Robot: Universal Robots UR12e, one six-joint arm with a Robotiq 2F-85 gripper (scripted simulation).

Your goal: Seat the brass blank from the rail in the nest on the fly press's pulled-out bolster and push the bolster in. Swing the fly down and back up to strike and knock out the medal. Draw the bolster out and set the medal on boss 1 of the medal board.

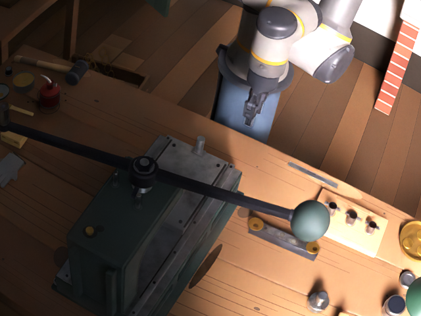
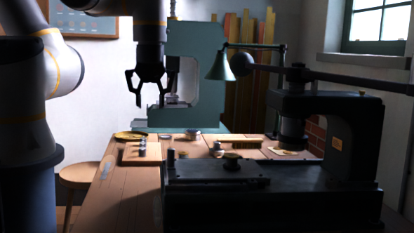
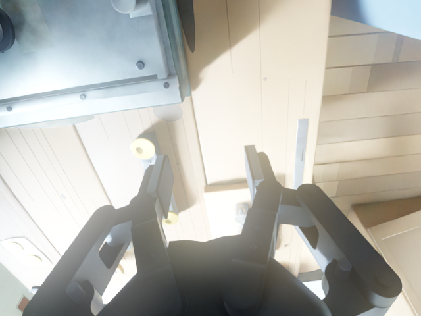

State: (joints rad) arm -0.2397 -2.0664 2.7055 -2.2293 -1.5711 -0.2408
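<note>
The rail (image 1: 282, 238) is partly hidden behind the fly arm's green ball (image 1: 309, 220); a brass blank (image 1: 255, 223) sits at its near end and another (image 1: 312, 247) at its far end. The dark fly press (image 1: 142, 217) stands mid-bench with its grey bolster (image 1: 190, 160) and upright handle peg (image 1: 200, 144) toward the bench's edge. On the bolster stands a round nest (image 2: 232, 158), which I cannot see into. The medal board (image 1: 353, 222) with three bosses lies beyond the rail. My gripper (image 1: 251, 119) hangs high above the bench edge between bolster and rail, open and empty.
A brass dish (image 1: 412, 239) sits past the medal board, with small tins (image 1: 394, 304) and a steel weight (image 1: 318, 301) nearby. A steel rule (image 1: 313, 174) lies along the bench edge. A hammer (image 1: 51, 66), red oil can (image 1: 49, 95) and glove (image 1: 10, 168) lie at the far left.
</note>
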